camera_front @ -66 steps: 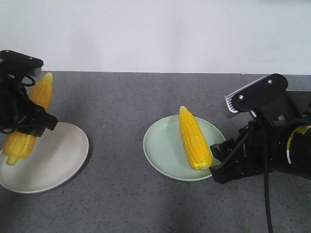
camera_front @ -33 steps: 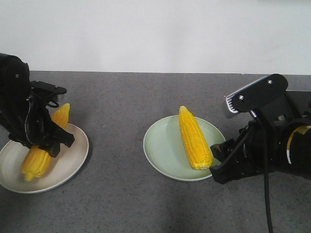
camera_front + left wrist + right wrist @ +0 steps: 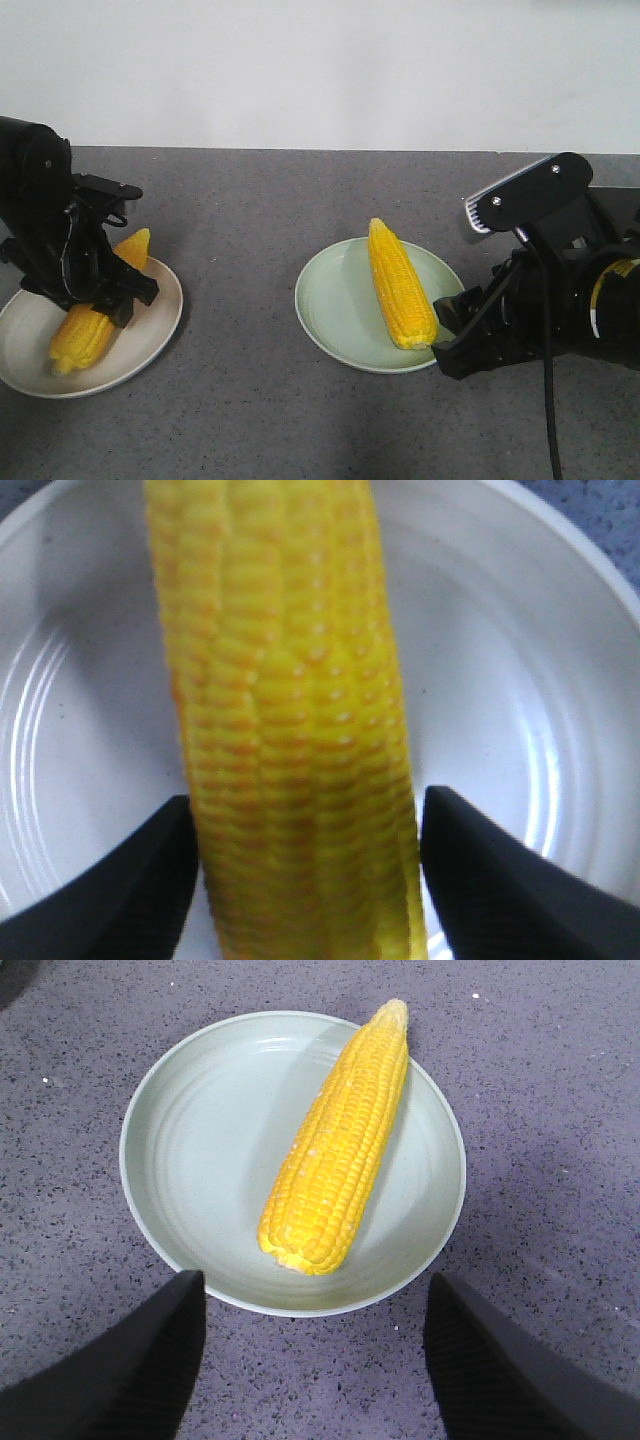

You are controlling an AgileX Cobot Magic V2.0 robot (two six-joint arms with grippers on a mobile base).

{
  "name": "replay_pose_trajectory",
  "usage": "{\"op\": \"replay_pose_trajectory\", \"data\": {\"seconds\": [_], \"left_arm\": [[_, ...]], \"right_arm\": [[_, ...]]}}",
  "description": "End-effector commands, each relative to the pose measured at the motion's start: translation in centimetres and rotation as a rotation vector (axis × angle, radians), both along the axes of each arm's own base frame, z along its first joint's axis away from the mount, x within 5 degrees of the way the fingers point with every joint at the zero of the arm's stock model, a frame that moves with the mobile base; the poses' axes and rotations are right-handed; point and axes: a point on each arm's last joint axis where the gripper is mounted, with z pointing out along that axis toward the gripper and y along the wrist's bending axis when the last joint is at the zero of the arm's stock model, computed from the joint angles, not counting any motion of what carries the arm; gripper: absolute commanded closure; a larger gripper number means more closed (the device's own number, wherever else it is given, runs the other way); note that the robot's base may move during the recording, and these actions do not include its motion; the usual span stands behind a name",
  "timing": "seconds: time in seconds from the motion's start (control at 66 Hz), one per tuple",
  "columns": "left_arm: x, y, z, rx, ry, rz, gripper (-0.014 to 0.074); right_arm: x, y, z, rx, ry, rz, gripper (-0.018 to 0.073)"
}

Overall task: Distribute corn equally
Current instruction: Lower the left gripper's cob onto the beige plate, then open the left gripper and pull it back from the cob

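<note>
One corn (image 3: 82, 338) lies slanted on the white plate (image 3: 150, 330) at the left, its tip toward the far rim. My left gripper (image 3: 100, 295) is shut on this corn (image 3: 290, 710) at mid-length, low over the white plate (image 3: 520, 680), with a black finger on each side of the cob. A second corn (image 3: 398, 285) rests lengthwise on the pale green plate (image 3: 335, 310) in the middle. My right gripper (image 3: 450, 335) stands open just off that plate's near right rim, holding nothing. In the right wrist view the corn (image 3: 340, 1150) lies free on the green plate (image 3: 200, 1140), beyond the right gripper (image 3: 315, 1280).
Both plates sit on a dark grey speckled tabletop (image 3: 250, 220) with a white wall behind it. About a plate's width of bare tabletop separates the two plates.
My left arm came down with the corn, from held up above the white plate's left edge to lying on the plate. The right arm and the green plate's corn stayed still.
</note>
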Motion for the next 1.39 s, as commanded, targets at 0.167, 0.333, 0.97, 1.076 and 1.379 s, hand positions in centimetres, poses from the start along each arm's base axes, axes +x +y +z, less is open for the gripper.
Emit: {"op": "replay_pose_trajectory", "data": {"seconds": [0.167,0.333,0.97,1.076,1.379], "left_arm": [[-0.4,0.2,4.2,-0.038,-0.175,-0.001,0.0097],[-1.8,-0.1,7.6,-0.116,-0.295,-0.023,0.0097],[-12.2,-0.5,10.9,-0.392,-0.662,-0.281,0.0097],[-14.0,-0.6,11.0,-0.433,-0.703,-0.317,0.0097],[-18.8,0.3,10.8,-0.458,-0.802,-0.337,0.0097]], "right_arm": [[0.1,0.0,1.6,0.033,-0.089,0.017,0.0097],[0.1,0.0,1.6,0.033,-0.089,0.017,0.0097],[0.1,0.0,1.6,0.037,-0.088,0.015,0.0097],[0.1,0.0,1.6,0.037,-0.088,0.015,0.0097],[0.1,0.0,1.6,0.037,-0.088,0.015,0.0097]]}}
